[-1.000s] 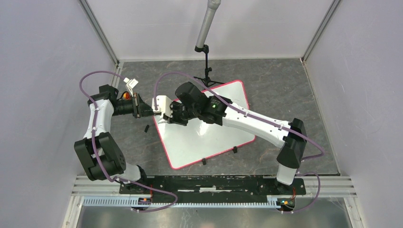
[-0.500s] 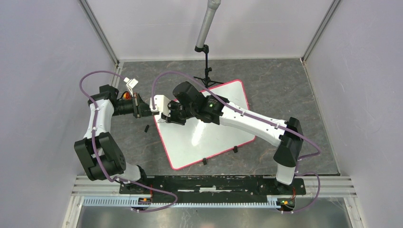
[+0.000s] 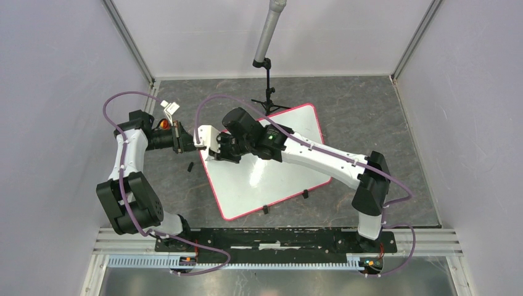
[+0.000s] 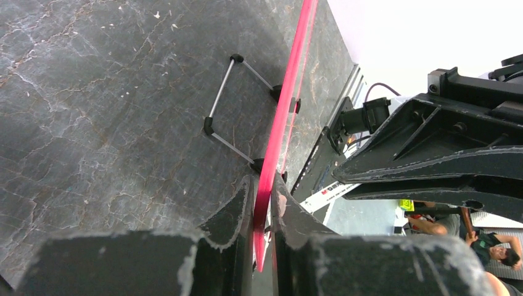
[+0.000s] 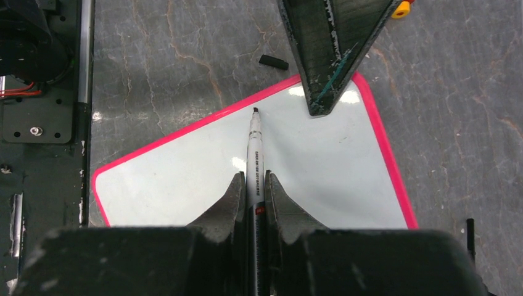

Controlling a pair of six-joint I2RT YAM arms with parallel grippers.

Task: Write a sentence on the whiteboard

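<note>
Evidently thin, stiff and slick, the whiteboard point(image 3: 271, 179) suits a rim hold: left end effector point(image 4: 262, 200) pinches its nine-o'clock edge; right end effector point(image 5: 254, 185) clenches the marker point(image 5: 255, 145).

Bright, even overhead light with soft shadows. Small glare spots dot the whiteboard point(image 5: 321, 172) at centre frame, and both wrist views blur along the bottom.

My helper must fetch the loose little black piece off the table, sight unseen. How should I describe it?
Find the whiteboard with the pink-red rim, propped up over the dark marbled table. Just outside its left corner, near where the left pincer grips the rim, lies a short black piece. Unlike the black clips on the board's near edge, it lies loose on the stone, touching nothing.
</note>
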